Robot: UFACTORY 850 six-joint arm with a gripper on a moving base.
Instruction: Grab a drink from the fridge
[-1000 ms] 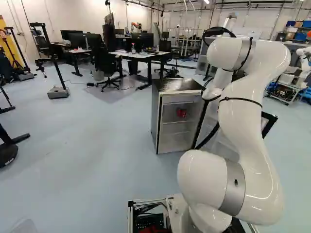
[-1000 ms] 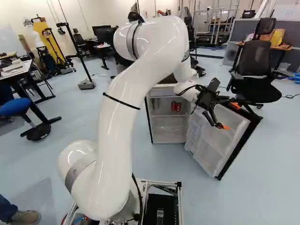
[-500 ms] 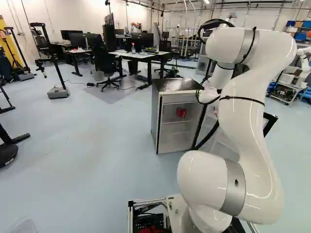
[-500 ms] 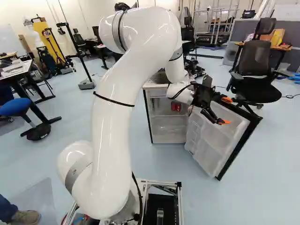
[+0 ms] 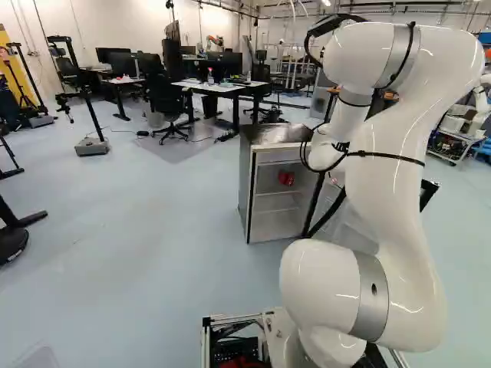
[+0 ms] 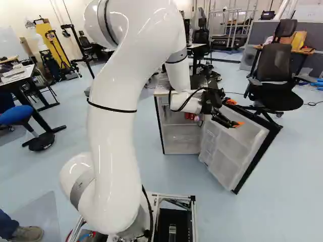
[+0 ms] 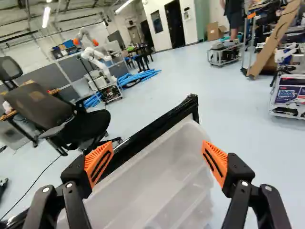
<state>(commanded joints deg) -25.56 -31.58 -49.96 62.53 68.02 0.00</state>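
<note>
1. Arm [image 6: 118, 75]: glossy white, smooth, rounded; gray bands [image 5: 370, 299] circle its joints.
2. Straps [image 6: 111, 108]: thin, black, wrapped around the arm.
3. Cable [image 5: 304, 153]: black, looping outside the white shell.
4. Claw [image 6: 234, 113]: black, two-fingered, with round silver screws [image 7: 268, 188].
5. Pads [image 7: 98, 163]: bright orange wedges, ridged, with dark slots.
6. Base [image 6: 169, 195]: silver metal frame.

The left base view is looking ahead and a bit down from behind the arm [image 5: 395, 192], on its left; the right base view is doing so on its right. Both are showing the fridge [image 5: 268, 218] farther off. The wrist view is looking out close over the open fridge door [image 7: 147, 176] and is sharing that door and the black chair [image 7: 83, 126] with the right base view.
</note>
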